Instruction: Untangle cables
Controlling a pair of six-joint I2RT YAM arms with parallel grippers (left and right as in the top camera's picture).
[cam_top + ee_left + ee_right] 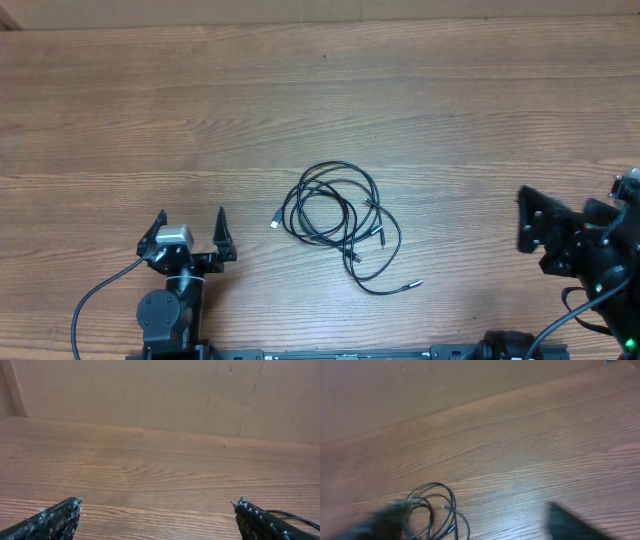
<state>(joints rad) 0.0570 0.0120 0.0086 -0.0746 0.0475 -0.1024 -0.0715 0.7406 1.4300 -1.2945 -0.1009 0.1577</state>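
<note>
Cables (335, 225) tangled mid-worktop (320, 80), untouched. Left hand (190, 214) spread, empty, by near edge; right hand (477, 520) at right edge, blurred, seemingly spread. We judge approach step; next we pinch one loose end.

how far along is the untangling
Done: nothing yet. The cables lie in one looped, crossed bundle in the middle of the table. In hand: nothing. The left arm's fingers are spread, empty and off to one side of the bundle, and the right arm's fingers are apart and empty. Left: all the separating.
</note>
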